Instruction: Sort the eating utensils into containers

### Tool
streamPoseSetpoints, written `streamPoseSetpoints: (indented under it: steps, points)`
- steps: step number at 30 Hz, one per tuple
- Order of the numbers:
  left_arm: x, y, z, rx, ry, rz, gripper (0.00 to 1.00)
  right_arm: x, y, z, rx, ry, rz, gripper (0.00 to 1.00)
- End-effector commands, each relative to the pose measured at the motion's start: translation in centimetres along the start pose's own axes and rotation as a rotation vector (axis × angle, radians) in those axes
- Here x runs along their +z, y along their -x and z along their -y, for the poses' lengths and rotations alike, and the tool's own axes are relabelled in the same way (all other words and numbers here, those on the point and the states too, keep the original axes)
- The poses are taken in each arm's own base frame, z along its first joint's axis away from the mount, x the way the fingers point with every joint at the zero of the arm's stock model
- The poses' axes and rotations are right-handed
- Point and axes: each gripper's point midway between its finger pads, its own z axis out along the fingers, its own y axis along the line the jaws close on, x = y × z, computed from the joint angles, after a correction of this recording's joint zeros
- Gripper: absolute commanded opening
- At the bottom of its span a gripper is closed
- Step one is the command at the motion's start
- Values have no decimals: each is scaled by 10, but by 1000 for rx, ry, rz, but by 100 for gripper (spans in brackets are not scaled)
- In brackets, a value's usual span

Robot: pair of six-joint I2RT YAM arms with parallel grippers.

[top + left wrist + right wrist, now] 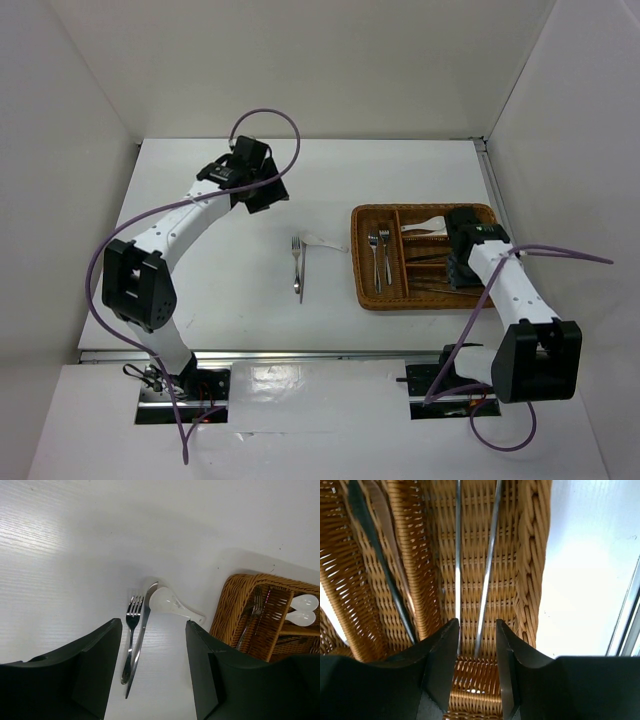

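**Nearly sorted: three pieces on the table, right fingers above the tray**

- Near: fork and knife lie side by side on the white table, left of the tray. They are touching or nearly so; I cannot tell which.
- Right gripper: above a compartment along the tray's outer wall. Fingers are parted by a narrow gap and clamp nothing. Two metal sticks lie flat on the weave, and both are below my fingertips.
- Also in the tray: two forks in the long section and white spoons in the far compartment.
- Just beyond the knife: a white soup spoon, its bowl against the knife tip.
- Far left: left gripper hangs above the table, fingers wide apart and holding nothing, looking down on those three pieces.

Risks as I judge them:
- Lowering the right fingers crookedly could catch the stick end and tip it out, or snag a pad on the wicker.
- The fork and knife lie so close that a pinch may take both, or flick one away.
- Nudging the knife would push the spoon.
- Flat metal on a smooth top may slip from the pads.
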Motion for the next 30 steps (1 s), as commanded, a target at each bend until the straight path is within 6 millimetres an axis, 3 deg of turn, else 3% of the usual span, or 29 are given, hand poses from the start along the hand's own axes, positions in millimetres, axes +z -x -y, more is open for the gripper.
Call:
streamPoseSetpoints:
  steps: [1,3,7,8,9,10,12,14,17,19,24,30]
  points:
    - [-9,4,4,23,-38,19,67,-21,12,-21,3,82,14,45]
    - [-8,3,7,38,-57,17,67,-29,11,-28,-36,118,-8,45]
    - [13,-23,2,111,-76,-61,66,-56,10,-63,-160,317,-38,45]
    - [17,-28,2,132,-74,-72,65,-70,11,-87,-171,431,-39,45]
    - [20,-38,3,161,-61,-89,65,-80,5,-96,-275,514,-56,45]
    - [29,-47,-8,187,-1,-103,63,-93,4,-114,-292,641,-49,45]
    - [34,-58,-9,215,33,-112,62,-113,-8,-127,-411,811,-76,45]
    - [40,-70,-24,221,77,-144,60,-136,-13,-142,-453,1002,-61,45]
    - [48,-91,-27,257,77,-171,59,-158,-28,-148,-569,1164,-88,46]
    - [51,-97,-36,260,97,-180,57,-147,-37,-149,-612,1142,-111,46]
    - [58,-123,-49,258,86,-256,54,-146,-42,-160,-688,1132,-125,46]
    - [59,-140,-45,280,68,-288,52,-143,-48,-161,-709,1135,-145,46]
